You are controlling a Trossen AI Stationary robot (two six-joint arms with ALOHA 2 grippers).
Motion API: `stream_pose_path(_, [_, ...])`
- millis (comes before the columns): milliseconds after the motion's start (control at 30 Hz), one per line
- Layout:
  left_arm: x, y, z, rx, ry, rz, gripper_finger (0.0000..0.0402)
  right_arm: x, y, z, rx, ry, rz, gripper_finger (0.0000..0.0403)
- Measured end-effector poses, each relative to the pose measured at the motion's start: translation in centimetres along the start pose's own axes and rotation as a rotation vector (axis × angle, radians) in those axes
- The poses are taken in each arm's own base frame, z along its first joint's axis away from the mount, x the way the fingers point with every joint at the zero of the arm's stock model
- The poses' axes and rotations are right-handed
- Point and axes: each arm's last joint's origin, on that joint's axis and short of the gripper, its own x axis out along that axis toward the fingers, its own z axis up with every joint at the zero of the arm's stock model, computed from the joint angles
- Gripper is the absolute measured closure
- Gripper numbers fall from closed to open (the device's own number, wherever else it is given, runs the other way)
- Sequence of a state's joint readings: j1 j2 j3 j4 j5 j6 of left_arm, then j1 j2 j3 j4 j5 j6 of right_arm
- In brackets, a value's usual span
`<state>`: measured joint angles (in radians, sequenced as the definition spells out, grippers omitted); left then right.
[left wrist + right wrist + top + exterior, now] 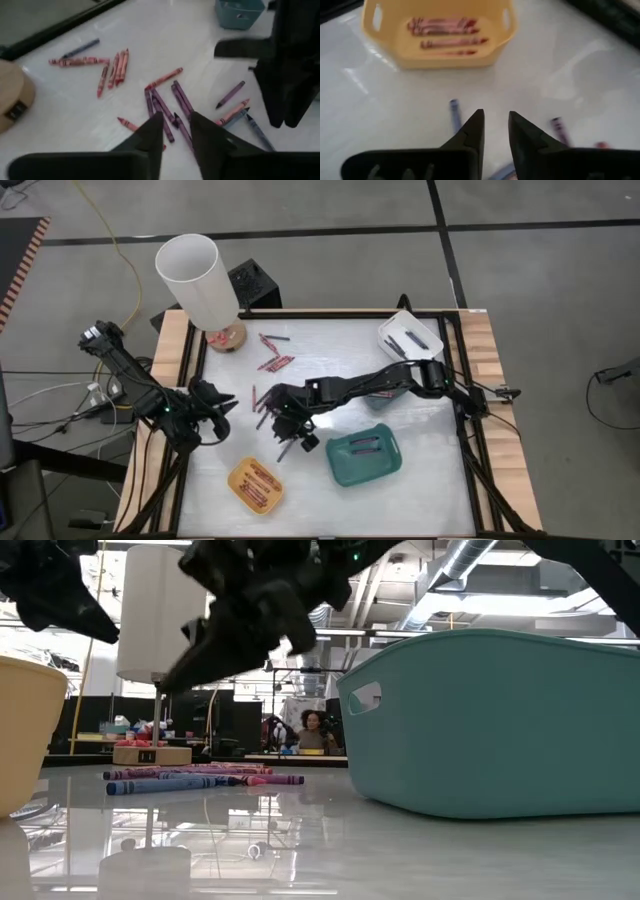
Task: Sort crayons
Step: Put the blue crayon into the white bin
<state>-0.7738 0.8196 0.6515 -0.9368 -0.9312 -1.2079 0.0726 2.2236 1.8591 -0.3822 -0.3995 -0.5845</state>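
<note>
Several crayons (165, 102) – axes mixed, no common dir

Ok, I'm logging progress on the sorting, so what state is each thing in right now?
Left tool: slightly open, empty, over loose crayons.
Right tool: slightly open, empty, near the yellow tray.
Yellow tray: upright, holds red crayons.
Teal tray: upright, holds a few dark crayons.
White tray: holds a few dark crayons.
Loose crayons: scattered flat on the table, unsorted.
White cylinder: standing upright at the table's edge.
</note>
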Motion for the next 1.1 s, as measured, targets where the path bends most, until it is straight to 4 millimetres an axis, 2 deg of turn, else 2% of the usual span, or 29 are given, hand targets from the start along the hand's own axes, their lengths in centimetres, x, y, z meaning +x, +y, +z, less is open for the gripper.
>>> stream_pose_path(200, [0.7,0.0,-0.9,0.048,-0.017,0.018,0.0229,1.3,1.2,-1.3,-0.004,0.016,0.021,0.0275])
stream_pose_path(367, [1.2,0.4,-1.8,-0.007,0.021,0.029,0.0192,1.6,1.5,-1.0,-0.023,0.003,0.02,0.0239])
stream_pose_path(600, [1.3,0.5,-2.0,-0.035,0.026,0.029,0.0187,2.2,1.2,-1.2,-0.044,-0.024,0.0,0.0233])
stream_pose_path(800, [1.3,0.5,-2.0,-0.041,0.033,0.027,0.0187,4.9,1.3,-3.2,-0.037,-0.014,0.002,0.0236])
stream_pose_path(1100, [1.3,0.5,-2.1,-0.041,0.046,0.024,0.0187,5.2,1.5,-3.4,-0.029,0.0,0.015,0.0237])
